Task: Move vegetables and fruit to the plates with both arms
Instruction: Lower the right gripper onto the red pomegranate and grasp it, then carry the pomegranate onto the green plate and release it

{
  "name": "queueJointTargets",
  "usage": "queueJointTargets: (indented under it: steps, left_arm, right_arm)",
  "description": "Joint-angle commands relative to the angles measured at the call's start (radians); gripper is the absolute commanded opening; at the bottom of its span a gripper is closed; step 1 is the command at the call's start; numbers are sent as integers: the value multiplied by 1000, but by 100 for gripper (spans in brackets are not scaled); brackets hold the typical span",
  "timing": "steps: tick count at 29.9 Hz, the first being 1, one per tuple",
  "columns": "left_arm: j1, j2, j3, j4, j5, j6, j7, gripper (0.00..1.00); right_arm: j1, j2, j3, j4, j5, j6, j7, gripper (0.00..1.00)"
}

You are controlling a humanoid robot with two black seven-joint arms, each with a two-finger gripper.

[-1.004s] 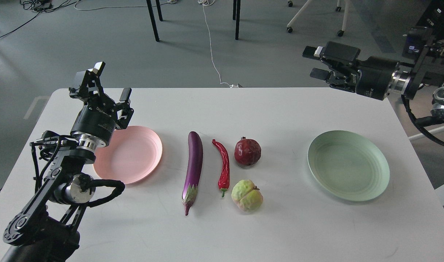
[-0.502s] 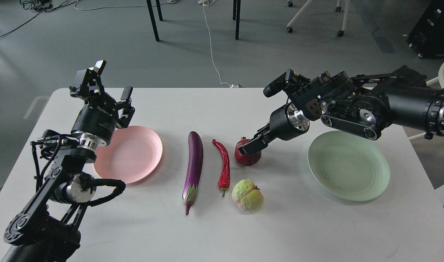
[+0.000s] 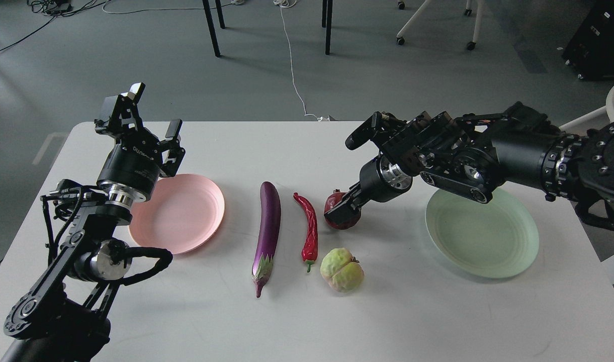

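Nearest on the white desk (image 3: 437, 322) lies the lumpy yellow-green fruit (image 3: 342, 269), untouched, with the stem end of the purple eggplant (image 3: 267, 234) and the green tip of the red chili pepper (image 3: 309, 229) beside it; both vegetables stretch away from the viewer, side by side but apart. Just behind the yellow-green fruit sits the dark red pomegranate (image 3: 340, 212), and the right end effector (image 3: 343, 208) is down over it, its dark fingers covering much of the fruit; whether they are clamped on it or only around it cannot be told. The pink plate (image 3: 182, 212) to the left and the mint green plate (image 3: 481, 228) to the right are both empty. Farther back on the left, the left end effector (image 3: 145, 114) hovers above the pink plate's far rim with its fingers spread wide, holding nothing. The step in hand looks like the first pick, the pomegranate by the right arm. Next, it likely needs a firm squeeze, a lift straight up so the round fruit does not roll, then a short carry rightward to the green plate.
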Motion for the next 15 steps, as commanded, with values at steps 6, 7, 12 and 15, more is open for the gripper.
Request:
queueJointTargets:
  steps: [6,7,12,15]
  left_arm:
    - [-1,4,0,-1,0,0,0,98]
    - [0,4,0,-3,0,0,1,98]
    - [-1,6,0,-10,0,0,1,98]
    - [0,7,0,-11,0,1,1,98]
  right_arm:
    - [-31,32,-2,-28,0,-57,0,90]
    - [-31,35,-2,-30,0,-57,0,89]
    - [-24,35,-3,-33,0,-55,0,60]
    - [-19,37,-31,-31,0,-55,0,45]
